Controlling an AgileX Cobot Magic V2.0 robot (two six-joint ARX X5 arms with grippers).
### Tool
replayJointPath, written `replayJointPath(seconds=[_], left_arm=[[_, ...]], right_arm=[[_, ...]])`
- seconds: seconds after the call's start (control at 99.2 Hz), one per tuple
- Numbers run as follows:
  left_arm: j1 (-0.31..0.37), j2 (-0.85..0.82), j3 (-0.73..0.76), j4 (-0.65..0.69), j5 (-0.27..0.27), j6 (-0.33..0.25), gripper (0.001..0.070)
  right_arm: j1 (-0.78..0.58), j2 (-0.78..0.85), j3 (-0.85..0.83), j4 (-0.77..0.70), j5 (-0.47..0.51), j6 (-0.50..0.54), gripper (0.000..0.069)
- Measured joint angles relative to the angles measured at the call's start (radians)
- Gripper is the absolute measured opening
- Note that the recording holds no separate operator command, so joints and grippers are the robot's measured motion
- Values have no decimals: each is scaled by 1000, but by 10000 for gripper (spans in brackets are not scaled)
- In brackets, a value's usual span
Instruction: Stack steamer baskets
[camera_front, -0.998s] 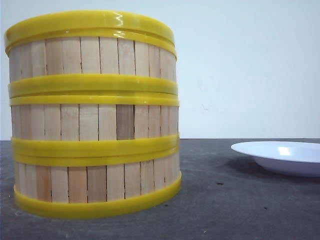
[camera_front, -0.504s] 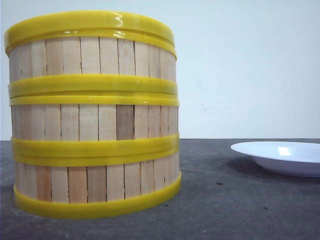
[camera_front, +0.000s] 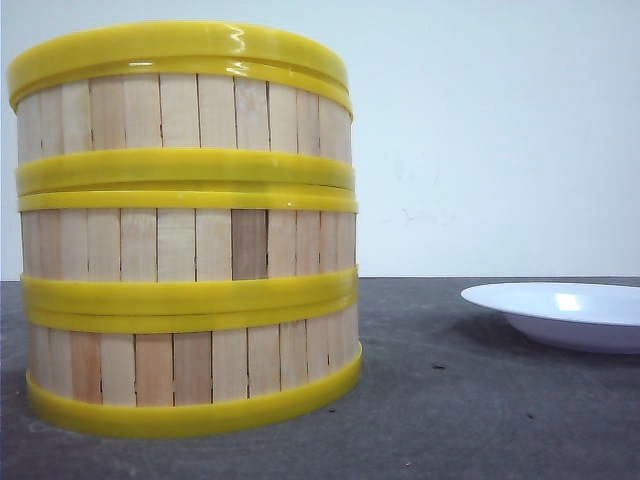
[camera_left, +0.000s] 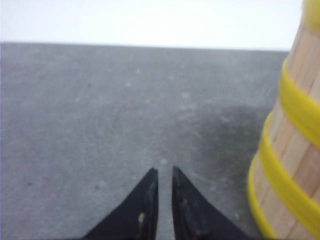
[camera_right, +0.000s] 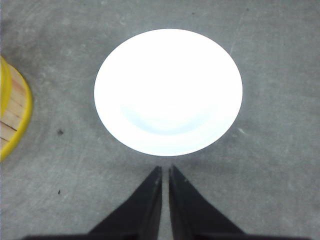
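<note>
We see three round slat-walled, yellow-rimmed steamer baskets (camera_front: 187, 230) stacked at frame left; both black hands, left hand (camera_left: 164, 172) and right hand (camera_right: 165, 170), pressed together, empty; the top tier's slightly uneven seating could, we judge, let a nudge topple it.

Stack: three round slatted wooden steamer baskets (camera_front: 187, 230), one atop another, left on the dark grey table (camera_front: 480, 400).
Right: round white plate (camera_front: 565, 314), apart.

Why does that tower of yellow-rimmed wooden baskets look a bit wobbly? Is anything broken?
Nothing looks broken. The three slatted wooden steamer baskets with yellow rims sit stacked, rims slightly uneven where they meet. One slat is darker. The round white plate is empty and whole.
</note>
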Motion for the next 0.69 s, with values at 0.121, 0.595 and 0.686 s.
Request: replayJointPath(seconds=[0.121, 0.595, 0.686], left_arm=[[-1, 0, 0, 0, 2, -4, 22], [-1, 3, 0, 0, 2, -6, 22], [-1, 3, 0, 0, 2, -6, 22]], right_arm=[[0, 0, 0, 8, 0, 0, 19], [0, 0, 0, 37, 0, 0, 19], [0, 0, 0, 54, 0, 0, 19]])
